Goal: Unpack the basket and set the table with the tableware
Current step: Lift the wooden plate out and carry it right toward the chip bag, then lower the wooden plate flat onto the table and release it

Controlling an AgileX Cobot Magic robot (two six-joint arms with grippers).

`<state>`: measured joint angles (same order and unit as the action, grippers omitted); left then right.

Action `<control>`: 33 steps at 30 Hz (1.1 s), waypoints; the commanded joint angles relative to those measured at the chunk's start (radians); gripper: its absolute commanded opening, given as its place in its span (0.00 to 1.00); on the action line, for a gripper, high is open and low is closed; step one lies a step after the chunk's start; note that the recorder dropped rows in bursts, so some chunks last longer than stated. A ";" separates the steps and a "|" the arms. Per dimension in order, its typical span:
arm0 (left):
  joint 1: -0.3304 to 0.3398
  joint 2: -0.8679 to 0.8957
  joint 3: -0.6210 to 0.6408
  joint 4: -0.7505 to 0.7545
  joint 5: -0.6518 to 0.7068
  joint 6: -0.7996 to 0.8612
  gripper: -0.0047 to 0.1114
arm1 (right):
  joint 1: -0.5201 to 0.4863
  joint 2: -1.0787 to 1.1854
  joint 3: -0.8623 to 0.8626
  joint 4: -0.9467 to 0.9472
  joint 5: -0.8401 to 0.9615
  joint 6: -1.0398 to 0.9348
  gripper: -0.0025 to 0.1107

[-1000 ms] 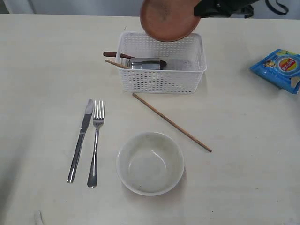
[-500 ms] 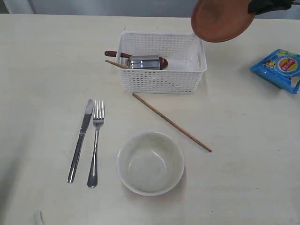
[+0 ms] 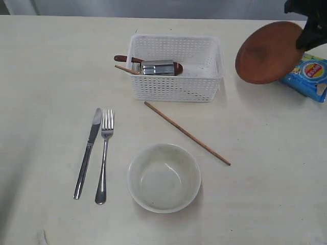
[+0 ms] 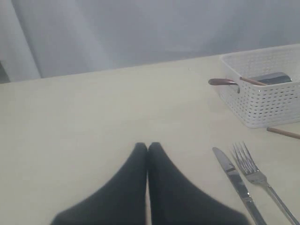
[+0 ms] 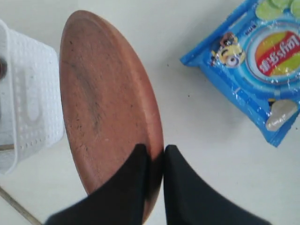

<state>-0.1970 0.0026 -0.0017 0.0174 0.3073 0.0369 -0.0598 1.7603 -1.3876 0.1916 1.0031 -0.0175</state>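
While the right gripper point(image 3: 305, 37) pinches its rim, the brown plate point(image 3: 268, 51) hangs tilted over the table point(image 3: 265, 194), between the basket point(image 3: 173, 92) and the chips bag point(image 3: 312, 75) — cup point(image 3: 157, 67) and spoon point(image 3: 121, 59) lie in the basket. From the left wrist, the left gripper point(image 4: 147, 149) is clenched on nothing, near the knife point(image 4: 232, 173) and fork point(image 4: 253, 171). From the right wrist, both fingers clamp the plate's edge — the bag lies beside it.
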 commanded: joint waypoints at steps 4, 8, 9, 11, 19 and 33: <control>0.000 -0.003 0.002 0.004 -0.008 -0.003 0.04 | -0.008 -0.013 0.117 -0.038 -0.044 0.033 0.02; 0.000 -0.003 0.002 0.004 -0.008 -0.003 0.04 | -0.008 -0.013 0.190 -0.038 -0.099 0.031 0.02; 0.000 -0.003 0.002 0.004 -0.008 -0.003 0.04 | -0.008 -0.013 0.203 -0.038 -0.111 0.028 0.02; 0.000 -0.003 0.002 0.004 -0.008 -0.003 0.04 | -0.008 -0.011 0.220 -0.036 -0.140 0.011 0.02; 0.000 -0.003 0.002 0.004 -0.008 -0.003 0.04 | -0.008 0.050 0.232 -0.034 -0.220 -0.035 0.02; 0.000 -0.003 0.002 0.004 -0.008 -0.003 0.04 | -0.008 0.260 0.215 -0.034 -0.400 -0.029 0.02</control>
<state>-0.1970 0.0026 -0.0017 0.0174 0.3073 0.0369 -0.0615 1.9993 -1.1631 0.1669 0.6291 -0.0496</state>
